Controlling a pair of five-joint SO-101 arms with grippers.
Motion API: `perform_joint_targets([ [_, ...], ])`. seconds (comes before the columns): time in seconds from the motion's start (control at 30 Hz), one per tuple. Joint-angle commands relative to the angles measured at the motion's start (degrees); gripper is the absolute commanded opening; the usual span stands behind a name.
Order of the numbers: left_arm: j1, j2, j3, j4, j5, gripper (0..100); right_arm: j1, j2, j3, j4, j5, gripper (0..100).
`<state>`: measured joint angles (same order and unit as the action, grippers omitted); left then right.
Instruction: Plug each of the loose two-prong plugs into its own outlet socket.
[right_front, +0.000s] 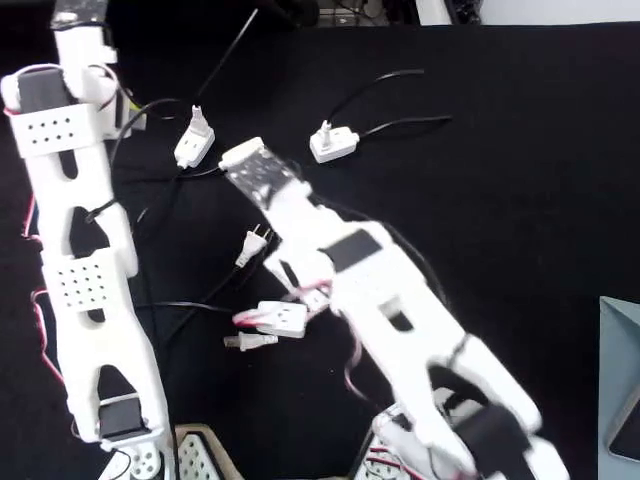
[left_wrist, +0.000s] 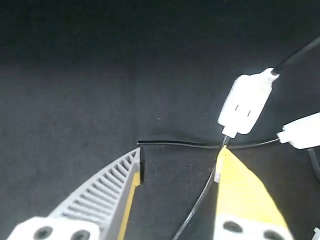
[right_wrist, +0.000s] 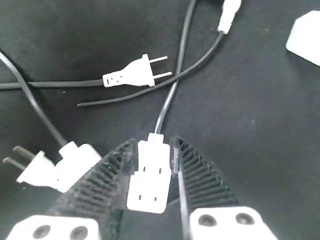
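Note:
My right gripper (right_wrist: 152, 150) is opening at a white outlet socket (right_wrist: 148, 177) whose two slots face the camera. In the high view this socket (right_front: 283, 318) lies at mid table under the right arm. Beside it are two loose white two-prong plugs: one (right_wrist: 132, 75) (right_front: 252, 245) farther out, one (right_wrist: 37, 170) (right_front: 250, 342) closer in. My left gripper (left_wrist: 180, 152) is open low over the black mat at the far left, with a thin black cable (left_wrist: 200, 200) between its fingers. Just beyond its yellow finger (left_wrist: 240, 190) lies another white socket (left_wrist: 245, 105) (right_front: 193, 145), slots empty.
A third white socket block (right_front: 335, 143) with a cord sits at the back centre. Black cords (right_front: 390, 85) cross the dark mat between the arms. A grey-blue box (right_front: 620, 370) stands at the right edge. A white connector piece (left_wrist: 305, 135) lies near the left arm's socket.

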<state>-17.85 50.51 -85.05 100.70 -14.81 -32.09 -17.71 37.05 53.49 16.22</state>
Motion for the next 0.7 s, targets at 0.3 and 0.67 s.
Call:
perform_joint_targets([
  [0.3, -2.1, -34.0, 26.2, 0.3, 1.5, 24, -5.0, 21.9, -19.5, -0.6, 11.9, 24.0],
  [0.67, -6.7, -51.2, 50.6, 0.0, -2.8, 24, -6.4, 32.7, -24.9, -1.0, 20.0, 30.1],
])
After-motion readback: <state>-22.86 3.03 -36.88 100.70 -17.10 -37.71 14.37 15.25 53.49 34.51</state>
